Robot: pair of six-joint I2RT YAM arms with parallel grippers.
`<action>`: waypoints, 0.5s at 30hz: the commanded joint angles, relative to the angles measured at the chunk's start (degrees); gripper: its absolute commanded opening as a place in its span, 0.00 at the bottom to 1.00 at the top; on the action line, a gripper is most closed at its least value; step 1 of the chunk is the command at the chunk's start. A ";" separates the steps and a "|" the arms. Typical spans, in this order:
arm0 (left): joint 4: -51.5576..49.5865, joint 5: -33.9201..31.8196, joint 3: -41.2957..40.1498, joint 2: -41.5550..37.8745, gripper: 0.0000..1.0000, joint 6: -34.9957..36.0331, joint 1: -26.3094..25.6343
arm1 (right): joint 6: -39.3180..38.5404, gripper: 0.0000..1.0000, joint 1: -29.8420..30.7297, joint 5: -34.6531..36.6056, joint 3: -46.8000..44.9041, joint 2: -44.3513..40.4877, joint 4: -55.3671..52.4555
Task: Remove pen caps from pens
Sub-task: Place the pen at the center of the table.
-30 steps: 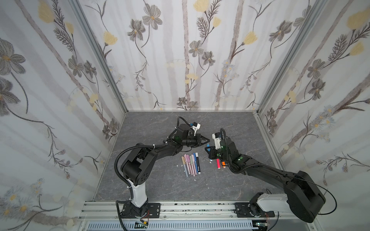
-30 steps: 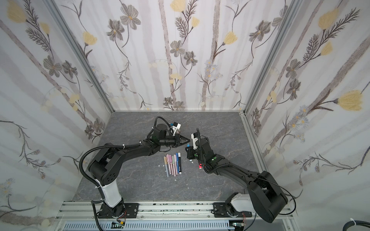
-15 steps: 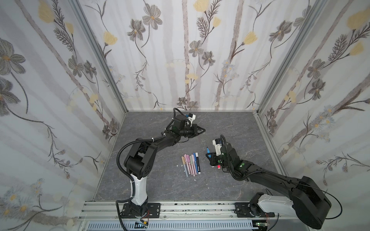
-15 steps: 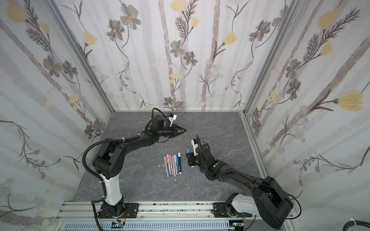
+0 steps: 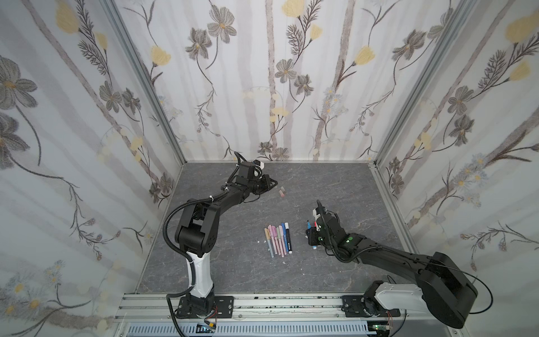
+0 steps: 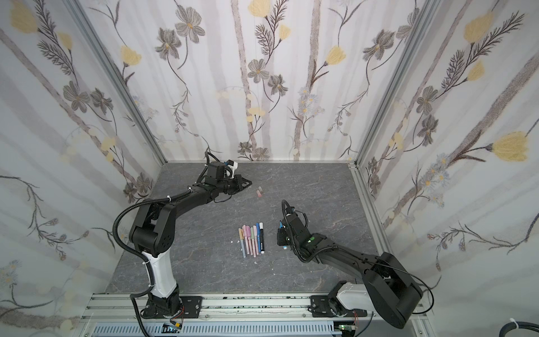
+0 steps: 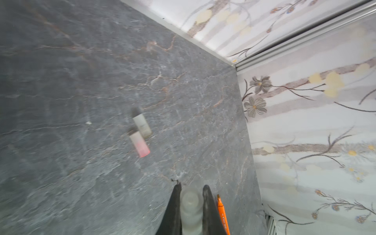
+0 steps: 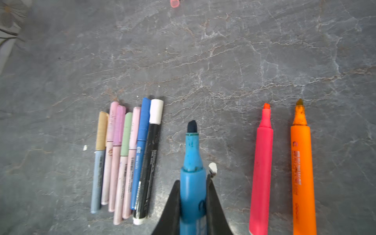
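My left gripper [image 7: 192, 186] sits toward the back of the table [image 5: 335, 186], near the back wall [image 5: 291, 161] but clear of it. Its jaws are closed on a pale cap [image 7: 190, 205]. Just ahead of the fingertips, toward the middle, a grey cap [image 7: 142, 125] and a pink cap [image 7: 140, 146] lie end to end, almost touching. Past them the slate runs bare to the right wall rail [image 5: 385, 189], so that back right area is my widest free space.

My right gripper [image 8: 192, 180] is low over the middle right of the table, clamped around the barrel of a blue marker [image 8: 192, 154]. The marker is uncapped and its dark tip points at the back wall. This side is tighter. A row of seven capped pens [image 8: 126, 158] lies packed side by side on one flank. On the other flank a red-pink marker [image 8: 262, 162] and an orange marker [image 8: 302, 162] lie parallel, both uncapped. The blue marker sits in the lane between these, apart from both groups.

A small white bit [image 8: 212, 167] sits right at one of my right fingers. The view is too soft for me to tell whether it is debris or part of the jaw. In both top views the right arm's wrist covers the two bright markers.
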 commanded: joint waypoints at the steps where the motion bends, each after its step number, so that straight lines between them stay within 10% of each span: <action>1: -3.59 -1.57 -1.28 -0.27 0.00 3.67 0.90 | -0.13 0.00 -0.06 5.61 2.84 3.48 -4.22; 15: 0.19 0.98 -5.32 2.23 0.00 2.91 1.65 | -0.87 0.09 0.01 12.31 11.98 17.19 -9.28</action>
